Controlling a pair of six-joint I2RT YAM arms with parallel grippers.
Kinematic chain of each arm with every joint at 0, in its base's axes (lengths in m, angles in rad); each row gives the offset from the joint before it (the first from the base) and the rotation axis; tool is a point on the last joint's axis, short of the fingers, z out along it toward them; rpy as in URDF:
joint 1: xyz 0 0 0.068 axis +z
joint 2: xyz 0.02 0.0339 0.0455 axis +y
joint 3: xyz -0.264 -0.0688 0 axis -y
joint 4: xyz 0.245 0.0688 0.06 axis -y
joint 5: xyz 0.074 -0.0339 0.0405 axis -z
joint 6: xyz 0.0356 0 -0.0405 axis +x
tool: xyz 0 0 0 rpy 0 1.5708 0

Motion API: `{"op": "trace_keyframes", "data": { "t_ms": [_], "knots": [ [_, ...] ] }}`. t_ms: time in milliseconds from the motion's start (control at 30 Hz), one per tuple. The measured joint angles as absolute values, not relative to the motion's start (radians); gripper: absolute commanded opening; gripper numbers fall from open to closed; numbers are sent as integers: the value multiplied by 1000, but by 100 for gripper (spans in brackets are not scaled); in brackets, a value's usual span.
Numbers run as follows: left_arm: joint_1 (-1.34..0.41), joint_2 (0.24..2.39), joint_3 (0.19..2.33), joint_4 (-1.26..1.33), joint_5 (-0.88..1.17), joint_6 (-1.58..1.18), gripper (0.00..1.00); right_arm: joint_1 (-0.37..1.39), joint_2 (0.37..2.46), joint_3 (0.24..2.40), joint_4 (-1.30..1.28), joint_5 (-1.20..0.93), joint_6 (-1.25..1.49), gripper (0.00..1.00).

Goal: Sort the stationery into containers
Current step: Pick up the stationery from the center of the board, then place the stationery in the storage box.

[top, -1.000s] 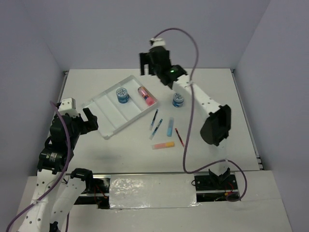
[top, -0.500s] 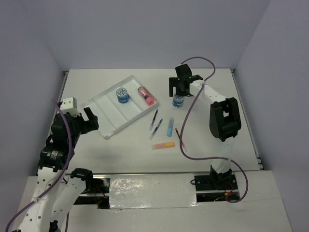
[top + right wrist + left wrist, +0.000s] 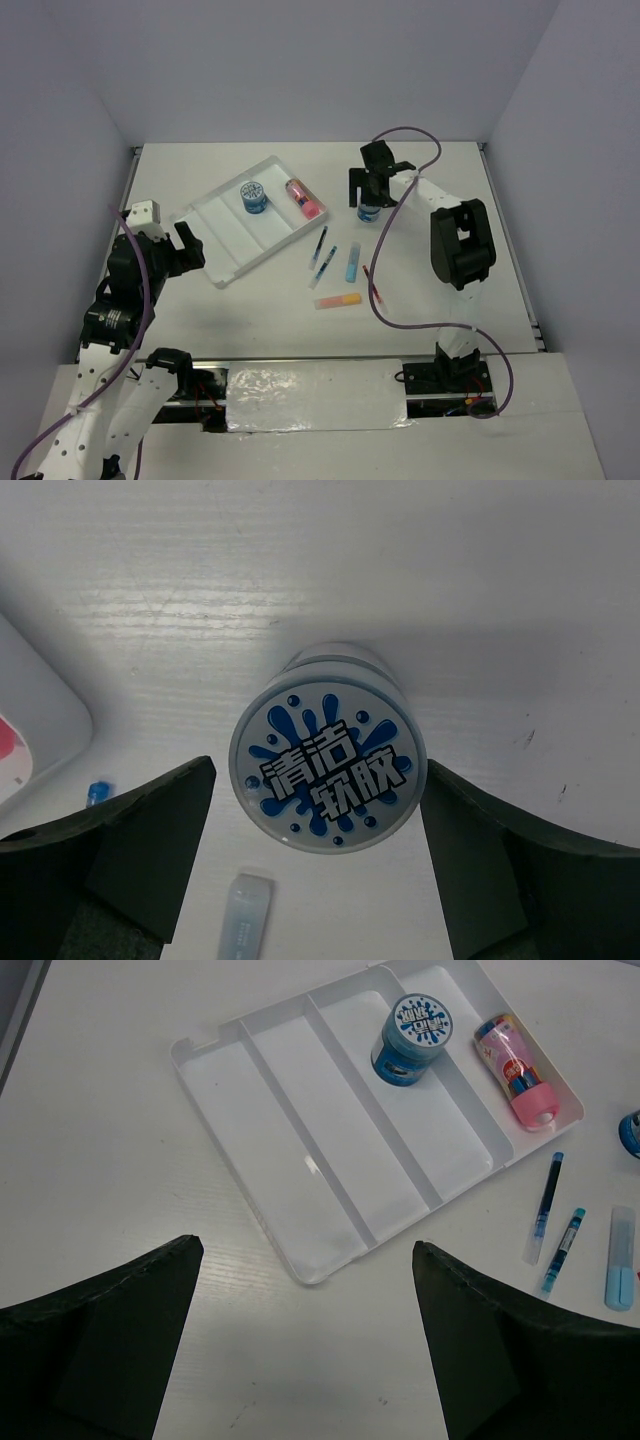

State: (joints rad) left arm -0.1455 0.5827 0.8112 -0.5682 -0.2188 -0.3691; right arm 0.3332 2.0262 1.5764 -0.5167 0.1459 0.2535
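Top view: the right gripper (image 3: 371,190) hangs directly over the loose tub (image 3: 369,211), which stands upright on the table (image 3: 250,300) right of the tray (image 3: 215,235). The left gripper (image 3: 188,248) is well apart from it. Count: two tubs, one pink tube (image 3: 303,198), two markers (image 3: 352,263), three pens (image 3: 320,243). Left wrist view: the fingers are wide and empty, with the tray ahead. Right wrist view: the round tub sits centred between wide fingers (image 3: 130,850), with a slim gap on the left side only.
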Motion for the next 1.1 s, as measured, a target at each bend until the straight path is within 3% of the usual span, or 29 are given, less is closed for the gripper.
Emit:
{"op": "trace_keyframes", "data": {
  "t_ms": [33,67,100,267,500,667,900,1100],
  "knots": [
    [-146,583,811,-568,-219,-369,99,333,2031,1576,-517,148,253,83],
    [-146,583,811,-568,-218,-369,99,333,2037,1577,-517,151,252,66],
    [-146,583,811,-568,-219,-369,99,333,2042,1577,-519,155,244,58],
    [-146,583,811,-568,-218,-369,99,333,2041,1576,-508,165,249,38],
    [-146,583,811,-568,-218,-369,99,357,1908,1449,-410,86,239,38],
    [-146,586,811,-568,-218,-369,99,501,1831,1491,-337,-26,237,40],
    [-146,587,811,-568,-218,-369,99,740,1987,1723,-281,-86,250,42],
    [-146,588,811,-568,-218,-369,99,784,2192,1886,-317,-13,245,47]
  ]
}}
